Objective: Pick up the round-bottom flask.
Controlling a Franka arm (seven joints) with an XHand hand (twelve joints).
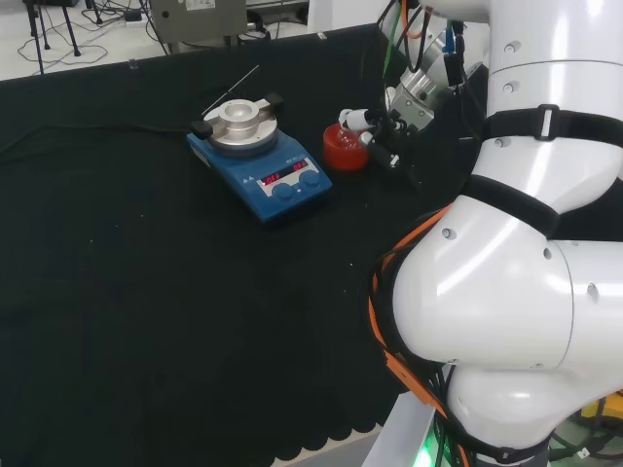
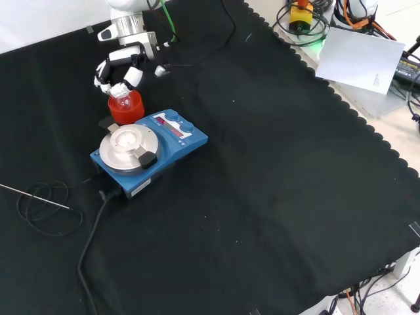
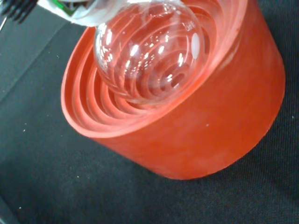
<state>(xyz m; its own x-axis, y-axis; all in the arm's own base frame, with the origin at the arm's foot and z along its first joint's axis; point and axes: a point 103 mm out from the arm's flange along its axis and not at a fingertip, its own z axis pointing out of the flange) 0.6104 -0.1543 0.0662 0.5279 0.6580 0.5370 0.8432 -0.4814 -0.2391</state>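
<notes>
Head view: the hand (image 1: 375, 131) reaches over the red ribbed stand (image 1: 342, 149), just right of the blue hotplate stirrer (image 1: 261, 161). Front view: fingers (image 2: 133, 76) curl round the neck of the round-bottom flask (image 2: 121, 92), apparently the easiest part to grasp. Wrist view: the clear bulb (image 3: 148, 49) sits in the stand's stepped cup (image 3: 112, 112), which keeps it from rolling.

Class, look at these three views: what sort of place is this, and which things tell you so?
Probably a chemistry lab bench set up for robot trials: a round-bottom flask sits in a red ribbed stand, a blue hotplate stirrer stands beside it, and the robot's hand is over the flask.
</notes>
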